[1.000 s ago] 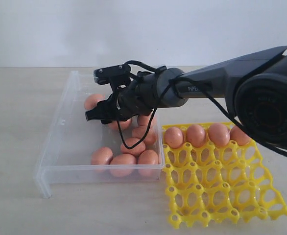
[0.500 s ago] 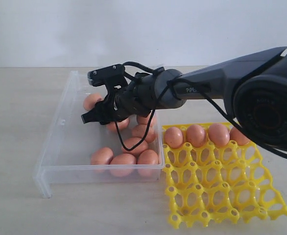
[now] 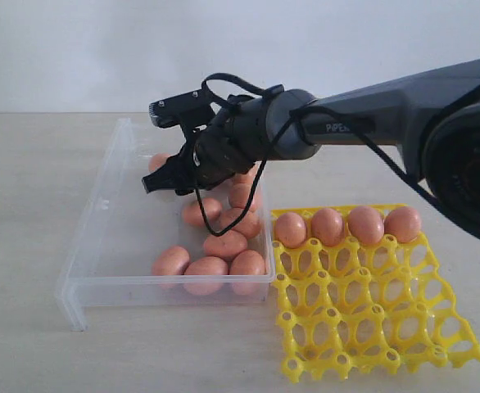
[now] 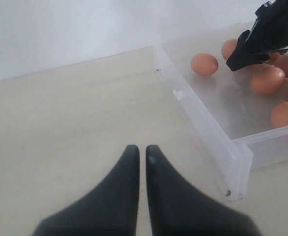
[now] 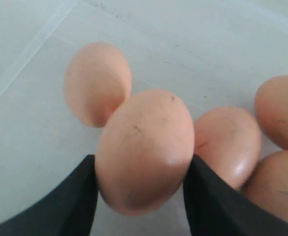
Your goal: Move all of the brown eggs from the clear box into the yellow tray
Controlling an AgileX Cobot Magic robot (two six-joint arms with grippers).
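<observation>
Beige tabletop (image 3: 27, 246): right gripper (image 3: 165, 182) pinches one smooth orange-brown egg (image 5: 144, 147) over the shallow clear plastic box (image 3: 101, 214), long axis roughly along its fingers; bright yellow grid tray (image 3: 371, 319) lies beside that box, left gripper (image 4: 140, 157), fingers together, outside it

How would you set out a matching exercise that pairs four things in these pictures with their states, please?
1. left gripper
2. right gripper
3. yellow tray
4. clear box

A. four brown eggs in one edge row
B. shut, holding nothing
C. brown eggs loose inside
D. closed on one brown egg

Pairs: 1-B, 2-D, 3-A, 4-C
</observation>
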